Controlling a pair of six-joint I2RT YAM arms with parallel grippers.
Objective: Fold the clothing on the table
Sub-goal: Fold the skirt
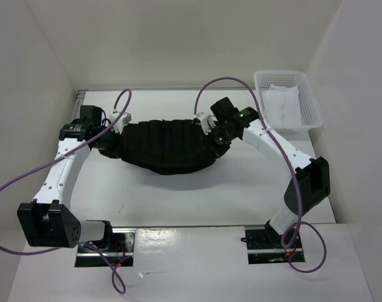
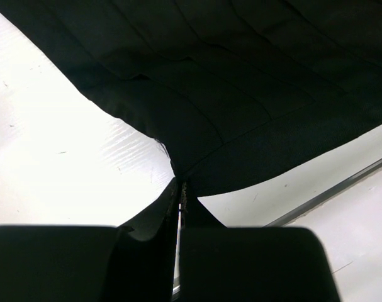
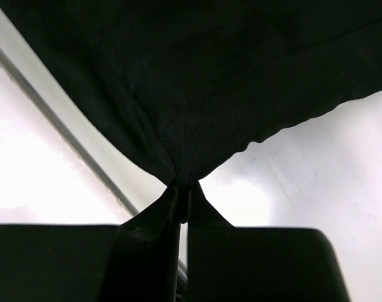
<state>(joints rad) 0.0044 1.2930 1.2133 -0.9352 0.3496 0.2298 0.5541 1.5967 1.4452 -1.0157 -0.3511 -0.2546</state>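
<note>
Over the far half of the white table [image 1: 241, 189], the black ribbed garment [image 1: 168, 148] hangs stretched, its long axis running left to right between the arms, with the left gripper [image 2: 180, 200] and the right gripper [image 3: 183, 200] each pinched tight on a bunched end.
</note>
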